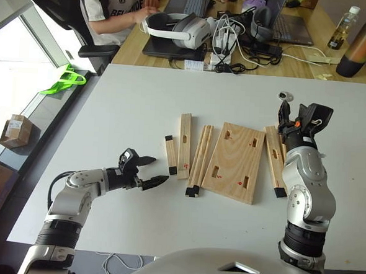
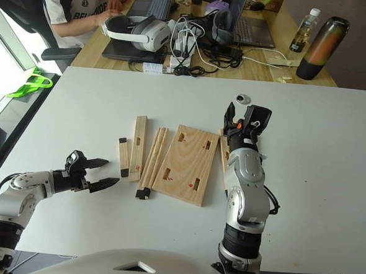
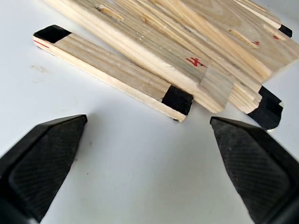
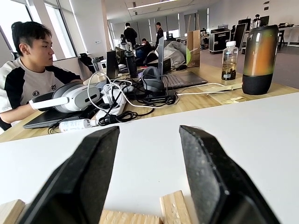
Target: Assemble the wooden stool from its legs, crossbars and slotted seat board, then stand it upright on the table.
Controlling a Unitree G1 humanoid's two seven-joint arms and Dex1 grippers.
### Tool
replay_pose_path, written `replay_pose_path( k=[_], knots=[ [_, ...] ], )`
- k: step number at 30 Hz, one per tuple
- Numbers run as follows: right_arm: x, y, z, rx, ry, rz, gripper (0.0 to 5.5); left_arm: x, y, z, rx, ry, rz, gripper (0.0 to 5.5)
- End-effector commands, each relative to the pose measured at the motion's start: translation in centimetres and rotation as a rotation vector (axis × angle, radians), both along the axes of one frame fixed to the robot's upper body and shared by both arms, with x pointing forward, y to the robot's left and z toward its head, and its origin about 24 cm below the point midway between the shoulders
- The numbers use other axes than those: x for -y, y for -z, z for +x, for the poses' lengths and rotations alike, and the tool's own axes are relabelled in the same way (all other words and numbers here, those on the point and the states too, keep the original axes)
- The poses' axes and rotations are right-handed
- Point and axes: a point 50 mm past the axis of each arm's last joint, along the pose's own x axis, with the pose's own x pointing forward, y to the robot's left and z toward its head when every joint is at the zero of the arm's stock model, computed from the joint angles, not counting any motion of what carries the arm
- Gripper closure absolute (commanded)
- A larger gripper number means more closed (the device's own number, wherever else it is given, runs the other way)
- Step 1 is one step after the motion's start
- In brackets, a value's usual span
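as the stool is all loose parts, i see the slotted seat board [image 1: 234, 162] lying flat near the middle of the white table [image 1: 129, 102], slots facing up. just beside its left edge lie two thin crossbars [image 1: 200, 157] touching side by side, their near ends black. next to them on the left is a longer leg [image 1: 184, 144], and then a short piece [image 1: 171, 153] with black ends. along the board's right edge lie more wooden pieces [image 1: 272, 156], partly hidden by my right arm. my left gripper [image 1: 160, 170] hangs low over the table near the short piece's near end, fingers spread wide and holding nothing. my right gripper [image 4: 149, 133] sits over the far ends of the right-hand pieces, pointing toward the far desk, fingers apart and empty. a small round object [image 1: 287, 94] lies on the table beyond it. on the wooden desk behind are a headset [image 1: 177, 28], a bottle [image 1: 342, 27] and a dark flask [image 1: 362, 45].
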Motion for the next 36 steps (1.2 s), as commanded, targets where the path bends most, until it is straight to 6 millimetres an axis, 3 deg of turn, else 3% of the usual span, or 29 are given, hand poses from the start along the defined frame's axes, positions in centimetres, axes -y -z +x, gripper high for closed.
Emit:
replay_pose_path(
  k=[1, 5, 11, 15, 19, 26, 32, 36],
  knots=[
    [0.0, -0.4, 0.5, 0.011, -0.008, 0.031, 3.14, 1.1, 3.5, -2.0, -0.206, -0.081, 0.028, 0.62],
    [0.3, -0.6, 0.8, 0.007, -0.02, 0.037, 3.14, 1.6, 4.3, -1.5, -0.185, -0.117, 0.118, 0.62],
    [0.9, -0.3, 1.3, -0.014, -0.024, 0.028, 3.14, 0.7, 5.5, -0.7, -0.123, -0.187, 0.372, 0.62],
    [1.2, 0.0, 1.3, -0.025, -0.013, 0.03, 3.14, -1.2, 5.2, 0.2, -0.119, -0.213, 0.523, 0.62],
    [1.4, 0.3, 0.9, -0.03, 0.011, 0.038, 3.14, -4.2, 3.4, -0.2, -0.171, -0.163, 0.651, 0.62],
    [1.2, 0.5, 0.4, -0.035, 0.037, 0.065, 3.14, -5.6, 0.8, -1.0, -0.305, 0.03, 0.681, 0.62],
    [1.1, 0.4, 0.1, -0.032, 0.058, 0.078, 3.14, -4.9, -2.6, 3.6, -0.158, -0.209, 0.533, 0.62],
    [1.1, 0.4, 0.1, -0.031, 0.064, 0.09, 3.14, -5.6, -1.4, 1.7, -0.26, -0.146, 0.595, 0.62]
  ],
)
